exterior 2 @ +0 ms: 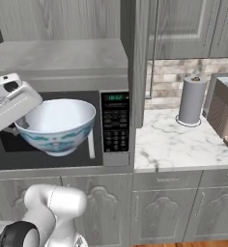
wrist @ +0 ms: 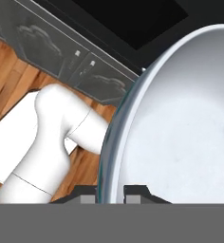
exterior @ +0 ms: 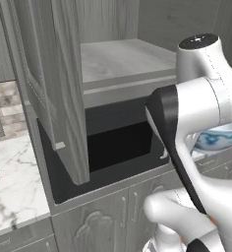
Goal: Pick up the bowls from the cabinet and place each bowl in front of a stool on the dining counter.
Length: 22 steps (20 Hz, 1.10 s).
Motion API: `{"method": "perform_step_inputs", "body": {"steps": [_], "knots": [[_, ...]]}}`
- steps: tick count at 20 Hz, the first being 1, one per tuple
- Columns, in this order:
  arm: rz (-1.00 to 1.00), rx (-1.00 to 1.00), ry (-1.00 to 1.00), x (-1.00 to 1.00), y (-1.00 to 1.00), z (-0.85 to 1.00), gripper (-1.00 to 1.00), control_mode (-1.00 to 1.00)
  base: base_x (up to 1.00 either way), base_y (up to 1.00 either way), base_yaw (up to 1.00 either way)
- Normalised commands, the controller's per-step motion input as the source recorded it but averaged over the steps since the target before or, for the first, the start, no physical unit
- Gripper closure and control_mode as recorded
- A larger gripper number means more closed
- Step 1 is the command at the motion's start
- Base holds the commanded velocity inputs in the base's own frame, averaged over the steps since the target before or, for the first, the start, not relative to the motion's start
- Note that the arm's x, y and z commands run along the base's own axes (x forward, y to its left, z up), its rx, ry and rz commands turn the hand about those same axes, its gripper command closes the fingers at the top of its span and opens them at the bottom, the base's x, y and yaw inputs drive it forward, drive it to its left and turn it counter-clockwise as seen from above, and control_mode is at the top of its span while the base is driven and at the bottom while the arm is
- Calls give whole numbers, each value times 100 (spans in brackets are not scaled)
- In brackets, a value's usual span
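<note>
Jaws (wrist: pixel 110 192) pinch the rim of the white porcelain bowl (exterior 2: pixel 55 125), one finger tip on either side of the rim at the bottom of the hand view. The bowl is held upright in the air in front of the black microwave (exterior 2: pixel 63 130), level with the microwave door, and touches no surface. Its outer wall carries a blue-teal painted pattern; its inside is plain white. From the left base camera only a patterned edge of the bowl shows past the arm's white upper link.

Cabinet (exterior: pixel 54 98): tall, grey wood-grain, with its panelled door swung open toward the left base camera. The pale inner shelf (exterior: pixel 123 59) lies above the microwave recess, with nothing resting on the visible part.

Low base cabinets (exterior 2: pixel 164 212) with ornate doors run below the microwave. To the right of the tall cabinet, a marble bench (exterior 2: pixel 178 140) carries a paper towel roll (exterior 2: pixel 192 100) standing upright near the brick-pattern wall, and a coffee machine just beside it at the right edge. A second stretch of marble bench shows to the left of the cabinet in the left base view.

Wooden floor (wrist: pixel 9 85) shows beneath the base cabinets in the hand view.
</note>
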Motion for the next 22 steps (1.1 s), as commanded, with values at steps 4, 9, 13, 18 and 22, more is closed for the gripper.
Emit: {"method": "perform_step_inputs", "body": {"steps": [4,9,13,18,22], "knots": [[0,-1,0,0,0,-8,100,-100,0,0,0],[0,0,0,0,0,0,100,-100,0,0,0],[0,0,0,-12,0,0,100,-100,0,0,0],[-1,0,0,-28,0,-4,100,100,-50,0,-8],[0,0,0,0,0,0,100,100,-86,-1,-42]]}}
